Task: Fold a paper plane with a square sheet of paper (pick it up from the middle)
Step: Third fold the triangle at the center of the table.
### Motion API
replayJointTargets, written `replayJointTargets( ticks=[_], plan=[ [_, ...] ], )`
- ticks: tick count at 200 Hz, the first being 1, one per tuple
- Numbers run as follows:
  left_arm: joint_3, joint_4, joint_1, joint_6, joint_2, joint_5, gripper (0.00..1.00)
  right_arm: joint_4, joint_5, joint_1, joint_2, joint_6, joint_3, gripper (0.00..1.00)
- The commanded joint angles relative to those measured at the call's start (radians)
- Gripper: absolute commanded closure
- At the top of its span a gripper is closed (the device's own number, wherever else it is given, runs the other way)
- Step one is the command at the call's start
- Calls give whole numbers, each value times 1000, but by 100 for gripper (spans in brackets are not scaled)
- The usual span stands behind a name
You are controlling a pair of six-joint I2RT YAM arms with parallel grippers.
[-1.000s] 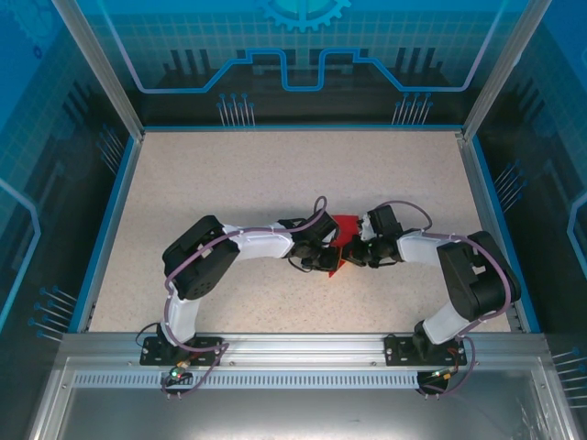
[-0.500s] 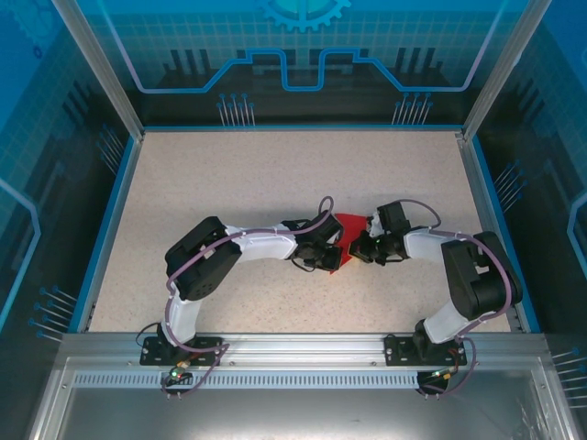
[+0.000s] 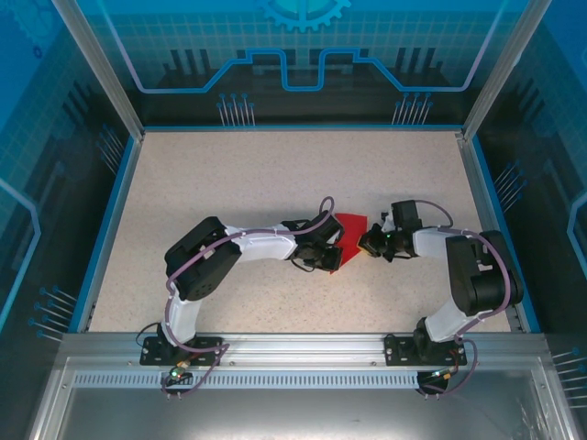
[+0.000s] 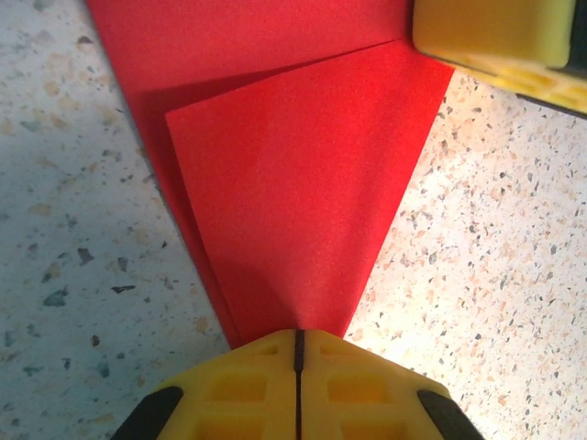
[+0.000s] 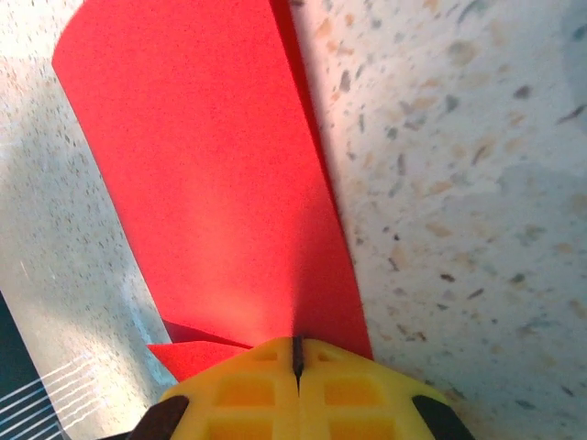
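The square sheet of paper [image 3: 350, 225] is bright red and lies mid-table, folded into a wedge that tapers to a point. In the left wrist view a folded flap [image 4: 293, 183] lies flat, narrowing toward my left gripper [image 4: 298, 335]. That gripper is shut, its tips set on the point. My right gripper [image 5: 296, 341] is also shut and rests on the paper [image 5: 211, 183] close to its long folded edge. One of its yellow fingers [image 4: 495, 32] sits at the flap's far corner. From above, the left gripper [image 3: 332, 255] and right gripper [image 3: 367, 240] are apart, with red paper showing between them.
Speckled beige tabletop [image 3: 275, 174] surrounds the paper, with open room behind and to both sides. Blue-edged frame walls [image 3: 128, 183] enclose the table, and a metal rail [image 3: 293, 348] runs along the near edge by the arm bases.
My right gripper has slid to the right over the paper, staying shut. More red paper shows between the grippers. The left gripper has hardly moved.
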Motion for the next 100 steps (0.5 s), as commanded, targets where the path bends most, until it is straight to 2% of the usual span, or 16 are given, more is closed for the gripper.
replayJointTargets(
  ticks=[1,29,48,69,100],
  plan=[
    [-78,-245,-1,31,34,-52,93,49,55,-47,23,34,-14,98],
    [-64,-235,-1,30,42,-25,93,31,52,-58,13,23,-6,98],
    [-44,-232,-1,29,51,-9,93,6,47,-54,-51,-1,-6,98],
    [-26,-233,-2,36,60,-4,93,-72,70,7,-127,-32,11,99],
    [-16,-229,-1,43,63,7,92,-32,56,99,-177,29,-32,99]
  ],
)
